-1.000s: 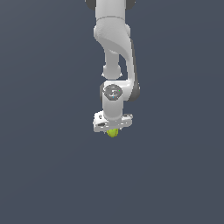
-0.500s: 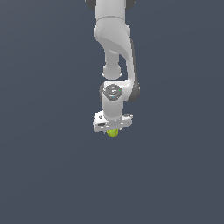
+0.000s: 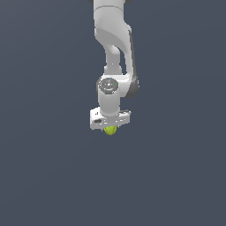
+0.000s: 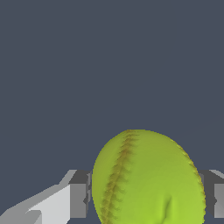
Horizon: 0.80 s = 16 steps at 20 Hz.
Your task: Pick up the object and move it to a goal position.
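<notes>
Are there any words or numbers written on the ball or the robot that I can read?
None: no words, numbers or signs can be read anywhere.
The yellow-green ball shows only a stitched seam, no writing.
The white gripper and the arm are plain, with no label or brand.
The round grey cap on the arm shows a faint pattern, too small to read as text.

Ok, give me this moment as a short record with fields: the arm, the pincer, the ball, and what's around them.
arm: white arm reaching down from the top of the exterior view
pincer: pointing down, fingers on either side of the ball
ball: yellow-green ball with a stitched seam, between the fingers
contact: fingers look pressed against the ball's sides
surroundings: plain dark grey-blue surface, nothing else visible
goal marker: none visible
</notes>
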Motion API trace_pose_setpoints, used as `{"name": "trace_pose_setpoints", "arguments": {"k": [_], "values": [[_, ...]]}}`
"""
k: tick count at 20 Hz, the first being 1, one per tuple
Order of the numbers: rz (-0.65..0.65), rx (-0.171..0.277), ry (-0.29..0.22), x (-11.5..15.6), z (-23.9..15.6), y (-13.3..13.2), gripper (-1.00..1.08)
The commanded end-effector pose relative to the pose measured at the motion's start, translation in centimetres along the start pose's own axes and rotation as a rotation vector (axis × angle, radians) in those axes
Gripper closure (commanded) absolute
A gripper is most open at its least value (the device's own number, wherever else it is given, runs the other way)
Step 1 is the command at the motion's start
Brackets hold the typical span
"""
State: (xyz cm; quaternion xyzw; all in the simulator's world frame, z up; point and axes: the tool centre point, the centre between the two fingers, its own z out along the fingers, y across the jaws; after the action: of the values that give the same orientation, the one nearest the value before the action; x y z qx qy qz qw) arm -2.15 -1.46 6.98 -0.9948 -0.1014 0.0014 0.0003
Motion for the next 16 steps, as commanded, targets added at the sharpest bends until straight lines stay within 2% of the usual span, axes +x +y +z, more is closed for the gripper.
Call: {"name": "trace_pose_setpoints", "arguments": {"k": [1, 16], "values": [[0.001, -0.001, 0.003, -0.4, -1.6, 0.9, 1.08], [0.0, 0.001, 0.004, -4.5, -15.1, 8.8, 1.08]]}}
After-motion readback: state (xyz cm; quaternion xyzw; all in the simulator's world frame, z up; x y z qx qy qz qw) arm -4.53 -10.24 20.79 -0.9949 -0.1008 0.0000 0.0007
